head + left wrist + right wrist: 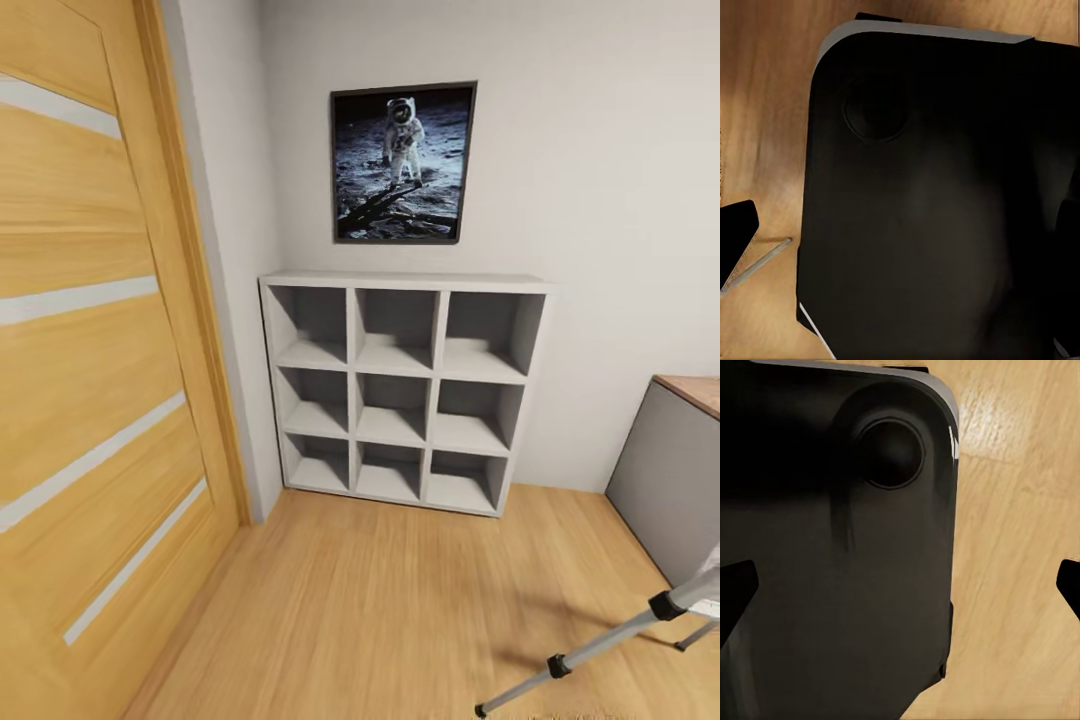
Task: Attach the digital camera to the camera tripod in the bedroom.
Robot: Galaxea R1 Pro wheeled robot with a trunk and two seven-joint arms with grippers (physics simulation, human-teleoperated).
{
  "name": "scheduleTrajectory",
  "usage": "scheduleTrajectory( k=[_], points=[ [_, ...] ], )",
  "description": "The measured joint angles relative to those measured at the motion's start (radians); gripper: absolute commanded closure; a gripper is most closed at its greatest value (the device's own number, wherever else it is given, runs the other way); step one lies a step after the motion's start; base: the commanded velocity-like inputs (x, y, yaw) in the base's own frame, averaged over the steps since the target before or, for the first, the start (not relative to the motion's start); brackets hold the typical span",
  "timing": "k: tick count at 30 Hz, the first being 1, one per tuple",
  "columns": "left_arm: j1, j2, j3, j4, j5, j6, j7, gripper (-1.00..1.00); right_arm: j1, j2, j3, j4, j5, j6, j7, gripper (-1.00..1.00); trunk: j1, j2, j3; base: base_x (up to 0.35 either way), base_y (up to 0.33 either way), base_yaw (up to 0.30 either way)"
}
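1. Two dark fingertips of the right gripper (900, 581) sit at opposite edges of the right wrist view, one finger (735, 592) at one side and the other at the far side, spread wide with nothing between them.
2. Beyond those fingers lies a large black rounded body (832, 570) with a round boss on it, apparently part of the robot's own base, and past it the light wood plank floor (1020, 547).
3. For the left gripper, only one dark fingertip (736, 232) is clear at the edge of the left wrist view; a dark shape at the opposite edge may be the other, so whether the jaws are apart or closed cannot be told, and nothing is seen in its hold.
4. That view looks onto the same kind of black rounded body (937, 202) over the wooden floor, with a thin silver rod (761, 262) lying near the fingertip.
5. In the head view, the camera tripod (600, 645) enters at the lower right corner: silver telescoping legs with black joints, feet on the floor.
6. A grey cube shelf (400, 385) of nine open compartments stands against the pale wall, with an astronaut moon picture (403, 162) hanging above it.
7. A wood-topped grey desk (675, 470) stands at the right, just behind the tripod, and a wooden door (90, 380) with pale stripes fills the left.
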Motion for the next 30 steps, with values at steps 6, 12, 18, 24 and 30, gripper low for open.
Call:
scheduleTrajectory(
  k=[6,12,18,24,30],
  points=[
    [0.000,0.000,0.000,0.000,0.001,0.000,0.000,-1.00,0.000,0.000,0.000,0.000,0.000,0.000,0.000,-1.00,0.000,0.000,0.000,0.000,0.000,-0.250],
    [0.000,0.000,0.000,0.000,0.001,0.000,0.000,-1.00,0.000,0.000,0.000,0.000,0.000,0.000,0.000,-1.00,0.000,0.000,0.000,0.000,0.000,-0.250],
    [0.000,0.000,0.000,0.000,0.002,0.000,0.000,-1.00,0.000,0.000,0.000,0.000,0.000,0.000,0.000,-1.00,0.000,0.000,0.000,0.000,0.000,-0.250],
    [0.000,0.000,0.000,-0.001,0.002,0.000,0.000,-1.00,0.000,0.000,0.000,0.000,0.000,0.000,0.000,-1.00,0.000,0.000,0.000,0.000,0.000,-0.250],
    [0.000,0.000,0.000,-0.001,0.002,0.000,0.000,-1.00,0.000,0.000,0.000,0.000,0.000,0.000,0.000,-1.00,0.000,0.000,0.000,0.000,0.000,-0.250]
  ],
)
